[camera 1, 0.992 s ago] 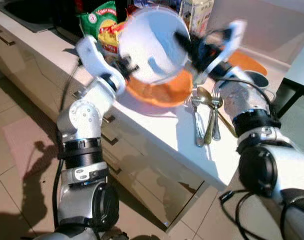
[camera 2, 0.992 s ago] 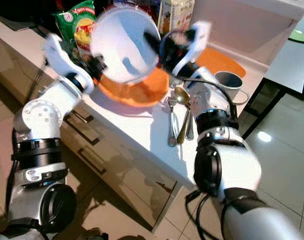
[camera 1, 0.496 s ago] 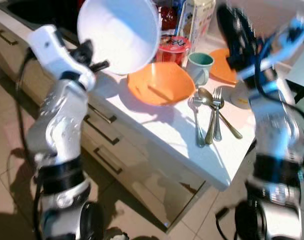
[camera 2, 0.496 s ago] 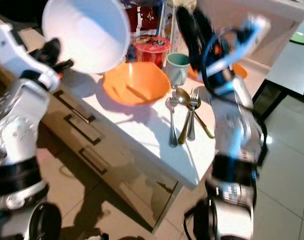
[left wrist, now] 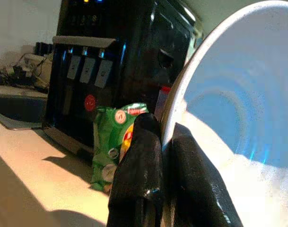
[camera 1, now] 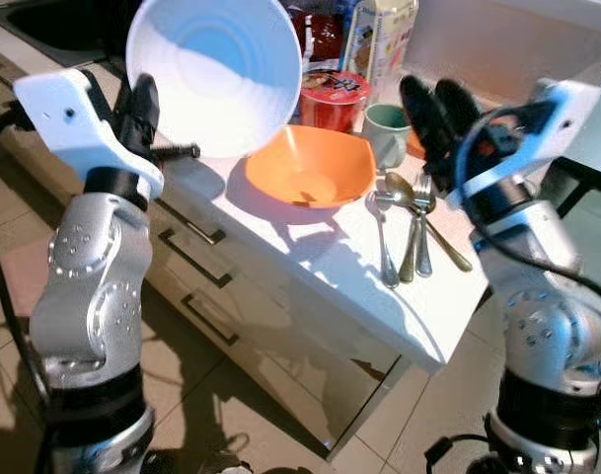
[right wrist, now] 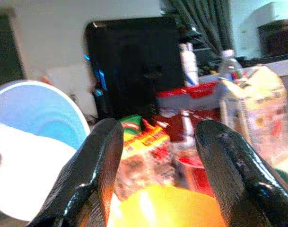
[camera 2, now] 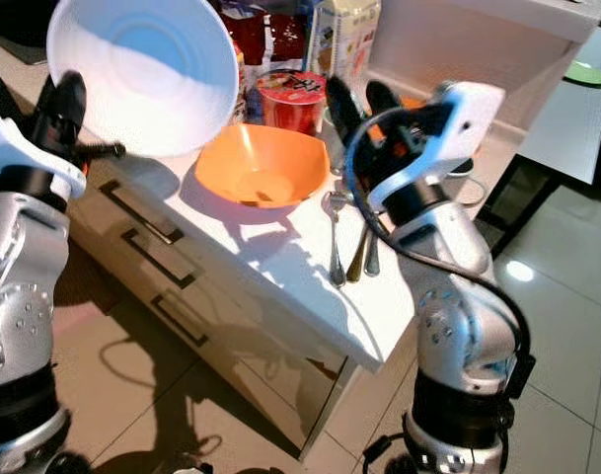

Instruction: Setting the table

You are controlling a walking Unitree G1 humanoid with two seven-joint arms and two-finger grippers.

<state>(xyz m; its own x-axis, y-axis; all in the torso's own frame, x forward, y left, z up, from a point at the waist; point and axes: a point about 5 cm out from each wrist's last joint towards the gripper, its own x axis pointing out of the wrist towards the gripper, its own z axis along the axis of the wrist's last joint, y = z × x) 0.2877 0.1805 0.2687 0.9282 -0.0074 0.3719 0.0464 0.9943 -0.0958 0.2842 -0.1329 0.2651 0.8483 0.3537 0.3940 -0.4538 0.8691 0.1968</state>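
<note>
White bowl (camera 1: pixel 213 74) is pinched by its rim in the left pincer (left wrist: pixel 163 142), tilted above the table's (camera 1: pixel 325 265) front edge. Right pincer (right wrist: pixel 158 156) hovers spread wide over the cutlery (camera 1: pixel 411 222), nearer it than the left.

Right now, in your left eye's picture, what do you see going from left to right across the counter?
Left hand pinching the white bowl → orange bowl → cutlery → right hand with its fingers apart.

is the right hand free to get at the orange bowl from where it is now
Probably yes: the right hand is open and empty, raised beside the orange bowl, whose top is uncovered; the left hand holds the white bowl aside.
</note>
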